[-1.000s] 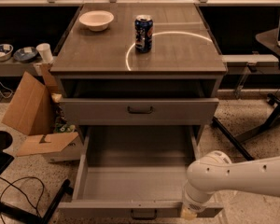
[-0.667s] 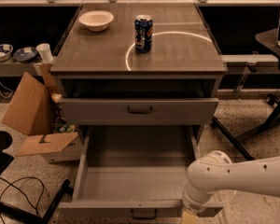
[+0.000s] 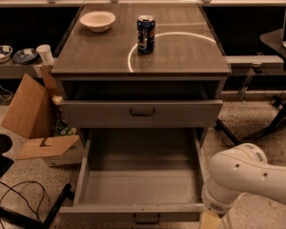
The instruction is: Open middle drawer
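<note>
The middle drawer [image 3: 142,187] is found pulled well out at lower centre, its front running left to right. Its handle [image 3: 147,218] lies left of the gripper [image 3: 210,221], which is set at the bottom edge beside the front's right end, under the arm [image 3: 250,175] bent in from lower right. Whether anything is grasped cannot be told.
</note>
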Robot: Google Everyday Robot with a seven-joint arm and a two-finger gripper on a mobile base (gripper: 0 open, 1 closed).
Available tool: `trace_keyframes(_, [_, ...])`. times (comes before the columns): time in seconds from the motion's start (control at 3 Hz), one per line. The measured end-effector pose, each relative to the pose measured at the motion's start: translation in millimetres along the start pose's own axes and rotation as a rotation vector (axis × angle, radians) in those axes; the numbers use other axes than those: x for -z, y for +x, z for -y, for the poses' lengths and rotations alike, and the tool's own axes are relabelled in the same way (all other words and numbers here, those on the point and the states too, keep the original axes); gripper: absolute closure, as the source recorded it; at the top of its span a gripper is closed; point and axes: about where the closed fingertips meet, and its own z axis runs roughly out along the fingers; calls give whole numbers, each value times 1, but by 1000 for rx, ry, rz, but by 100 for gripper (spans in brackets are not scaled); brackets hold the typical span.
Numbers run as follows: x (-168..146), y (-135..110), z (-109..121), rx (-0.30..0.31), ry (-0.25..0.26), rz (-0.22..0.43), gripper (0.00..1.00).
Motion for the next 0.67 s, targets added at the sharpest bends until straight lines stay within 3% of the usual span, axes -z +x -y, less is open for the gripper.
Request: trace_keyframes(0.67, [124,8,-1,-58,68,-32,0])
